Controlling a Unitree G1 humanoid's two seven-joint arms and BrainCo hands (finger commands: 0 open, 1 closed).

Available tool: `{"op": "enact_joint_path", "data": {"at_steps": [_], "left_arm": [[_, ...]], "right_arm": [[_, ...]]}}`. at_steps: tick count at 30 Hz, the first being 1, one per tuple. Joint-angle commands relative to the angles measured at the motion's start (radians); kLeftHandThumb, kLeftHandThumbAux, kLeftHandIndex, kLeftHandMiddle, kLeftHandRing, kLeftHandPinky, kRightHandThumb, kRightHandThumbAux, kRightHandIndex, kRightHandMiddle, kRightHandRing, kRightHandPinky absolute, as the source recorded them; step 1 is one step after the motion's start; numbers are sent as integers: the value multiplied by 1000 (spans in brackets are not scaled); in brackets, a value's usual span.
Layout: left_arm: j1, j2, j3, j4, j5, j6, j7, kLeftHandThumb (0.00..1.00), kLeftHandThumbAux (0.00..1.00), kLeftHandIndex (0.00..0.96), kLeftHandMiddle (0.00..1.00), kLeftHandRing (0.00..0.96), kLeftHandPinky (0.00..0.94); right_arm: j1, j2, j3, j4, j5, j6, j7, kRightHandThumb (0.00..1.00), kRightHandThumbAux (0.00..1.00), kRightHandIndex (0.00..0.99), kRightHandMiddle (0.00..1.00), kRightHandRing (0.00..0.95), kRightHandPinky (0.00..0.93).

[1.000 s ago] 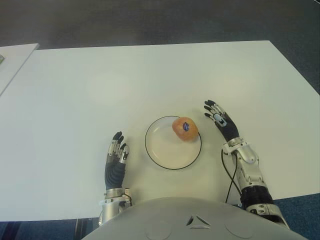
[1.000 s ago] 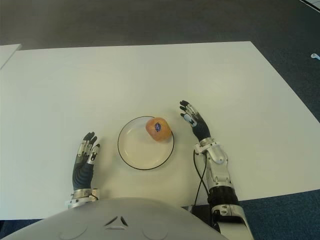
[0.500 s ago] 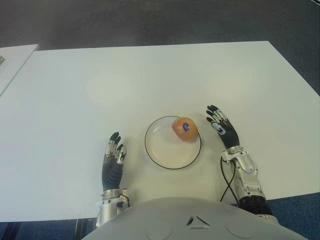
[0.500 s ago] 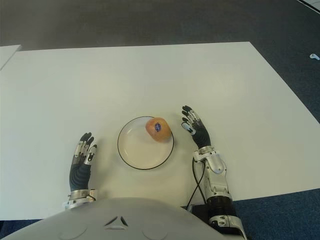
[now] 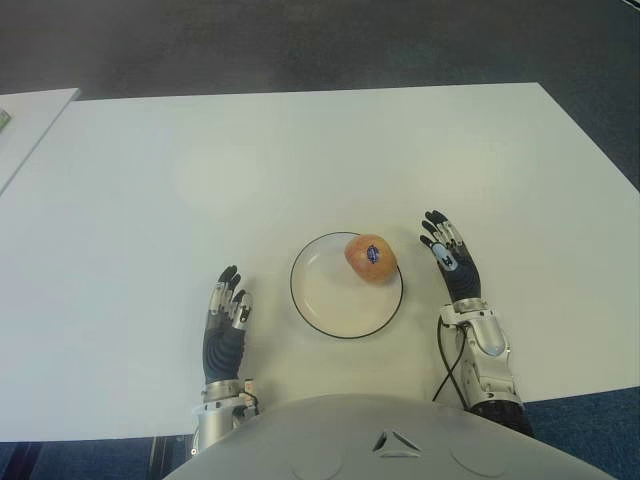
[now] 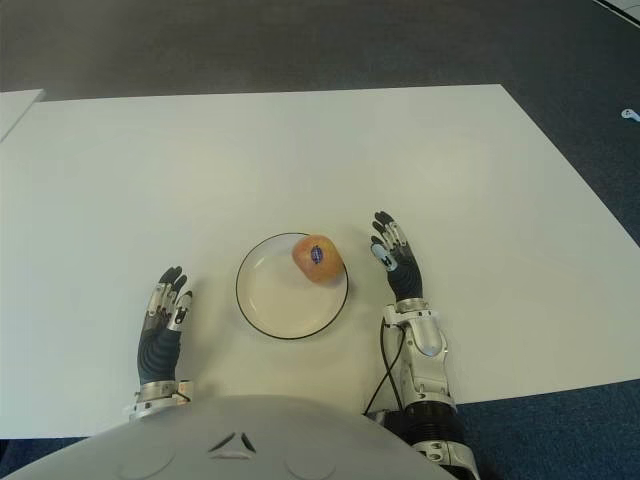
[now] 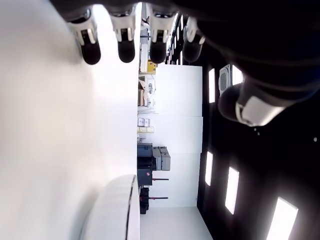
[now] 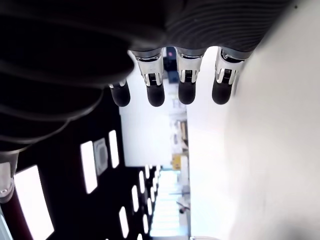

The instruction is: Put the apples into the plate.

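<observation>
One reddish-orange apple (image 5: 370,259) with a small blue sticker sits inside the white plate (image 5: 325,300), at its far right part near the dark rim. My right hand (image 5: 447,257) is just right of the plate, fingers straight and spread, holding nothing, a short gap from the apple. My left hand (image 5: 227,312) shows left of the plate near the table's front edge, fingers extended and empty. In both wrist views the fingers (image 8: 155,93) stretch out over the white table with nothing between them.
The white table (image 5: 300,160) stretches wide beyond the plate. A second white surface (image 5: 25,115) shows at the far left edge. Dark carpet (image 5: 300,40) lies past the table's far side.
My right hand has drawn back from the apple toward my body and to the right, staying open. My left hand has stayed about where it was. The apple stays in the plate.
</observation>
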Motion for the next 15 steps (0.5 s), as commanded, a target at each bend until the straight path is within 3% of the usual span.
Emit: {"op": "enact_joint_path", "data": {"at_steps": [1, 15], "left_arm": [[18, -19, 0, -19, 8, 30, 17, 75, 421, 0, 0, 0, 0], [13, -29, 1, -12, -5, 22, 39, 107, 424, 0, 0, 0, 0]], "right_arm": [[45, 43, -3, 21, 34, 48, -6, 66, 400, 0, 0, 0, 0], [67, 119, -42, -12, 116, 126, -40, 97, 425, 0, 0, 0, 0]]}}
